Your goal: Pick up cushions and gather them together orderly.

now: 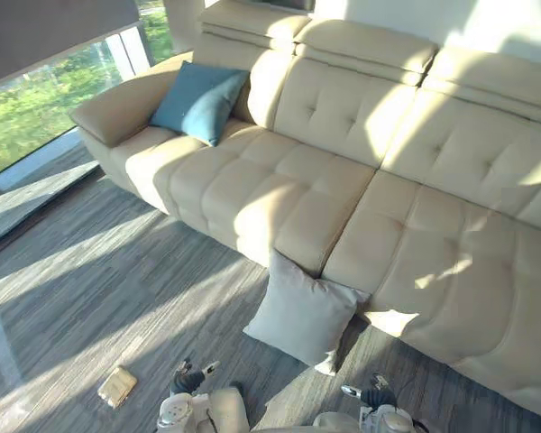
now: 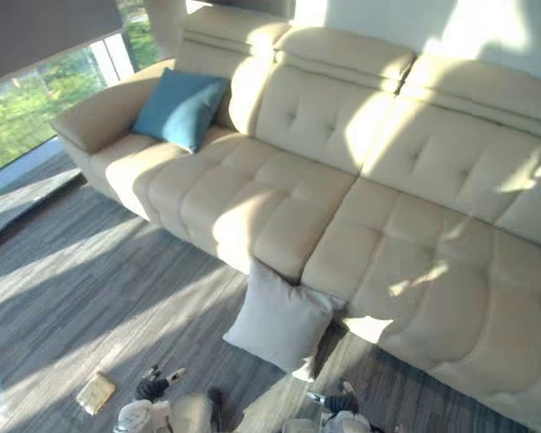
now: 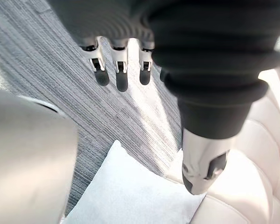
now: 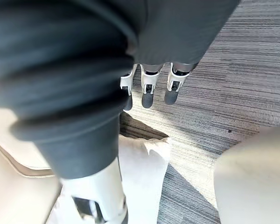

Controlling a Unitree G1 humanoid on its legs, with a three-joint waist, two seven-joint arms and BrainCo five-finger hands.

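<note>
Left hand (image 1: pixel 187 377), right hand (image 1: pixel 376 394), bottom edge: fingers are hanging straight, gripping nothing. White cushion (image 1: pixel 302 316), lower centre, is leaning against the sofa (image 1: pixel 343 171) front, lying between and beyond them, seemingly nearer the right hand. Blue cushion (image 1: pixel 198 101) is sitting upper left.

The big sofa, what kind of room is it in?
Most likely a home living room. A long cream sofa stands by a large window with greenery outside, a blue cushion sits on its seat, and a pale cushion leans against its front.
</note>
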